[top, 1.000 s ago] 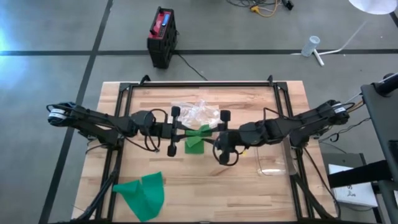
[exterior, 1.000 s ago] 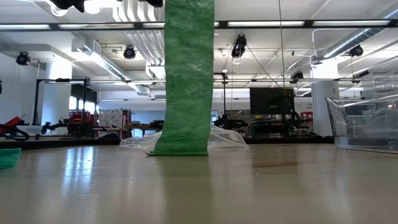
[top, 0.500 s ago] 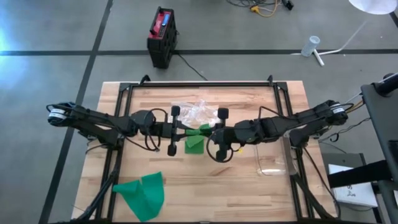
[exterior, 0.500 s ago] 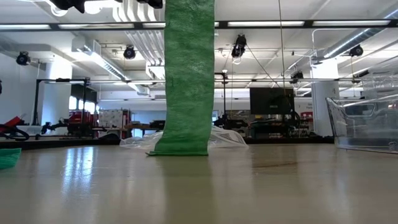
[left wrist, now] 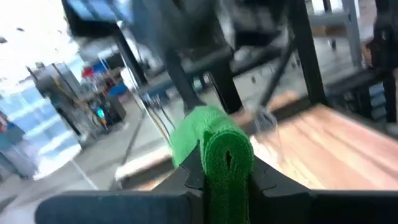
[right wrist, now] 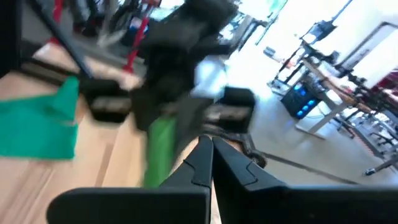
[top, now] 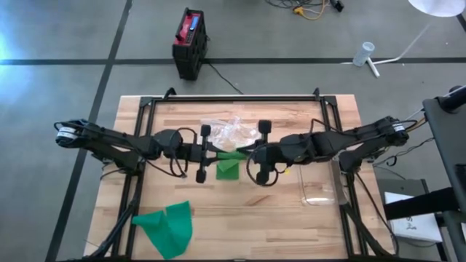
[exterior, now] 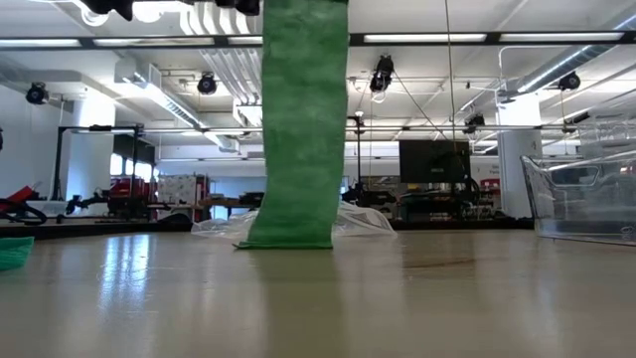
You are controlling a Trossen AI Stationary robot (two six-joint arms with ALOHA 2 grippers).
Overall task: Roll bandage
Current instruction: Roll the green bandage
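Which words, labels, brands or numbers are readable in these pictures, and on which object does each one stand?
No text is readable in any view.
Red and black case on the floor: a blue patch on top, too small to read.
White box beside the table: dark marks, too small to read.
Green bandage: no print visible.

The bandage [top: 227,159] is a green, matte, woven strip held up above the middle of the table. In the high view its upper end stretches as a narrow band between the two arms, with a wider flap below lying toward the table. In the low view [exterior: 298,119] it hangs as a broad upright strip, its lower edge resting on the wooden surface. In the left wrist view its end [left wrist: 221,155] is wound into a small tight roll.
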